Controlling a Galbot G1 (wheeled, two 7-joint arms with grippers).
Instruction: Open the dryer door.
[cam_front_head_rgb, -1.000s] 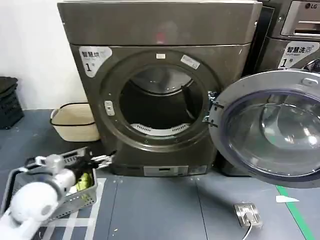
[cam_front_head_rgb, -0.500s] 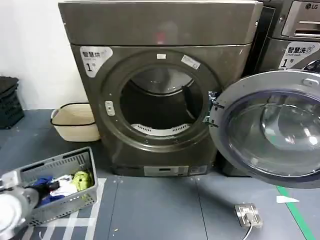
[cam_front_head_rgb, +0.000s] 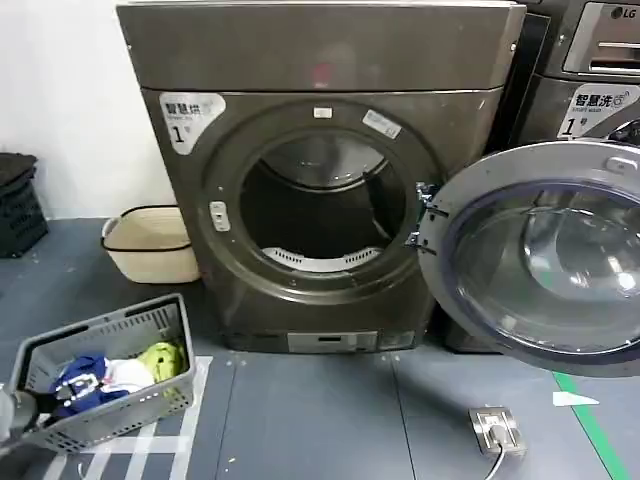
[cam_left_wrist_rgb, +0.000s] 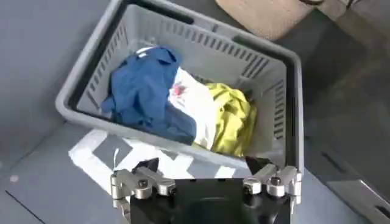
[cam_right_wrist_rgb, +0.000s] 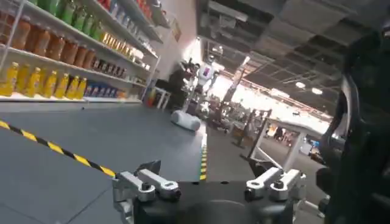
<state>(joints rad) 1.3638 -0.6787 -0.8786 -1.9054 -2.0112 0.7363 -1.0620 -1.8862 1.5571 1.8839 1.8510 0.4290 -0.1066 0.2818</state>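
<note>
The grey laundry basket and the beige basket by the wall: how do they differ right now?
The grey laundry basket is slatted plastic and rectangular; the beige basket is rounded, solid-walled, with a dark rim. The grey one holds blue, white and yellow-green clothes; nothing shows inside the beige one from here. The grey one sits out in front of the dryer, the beige one beside it by the wall. Both stand on the floor, left of the open dryer door.
</note>
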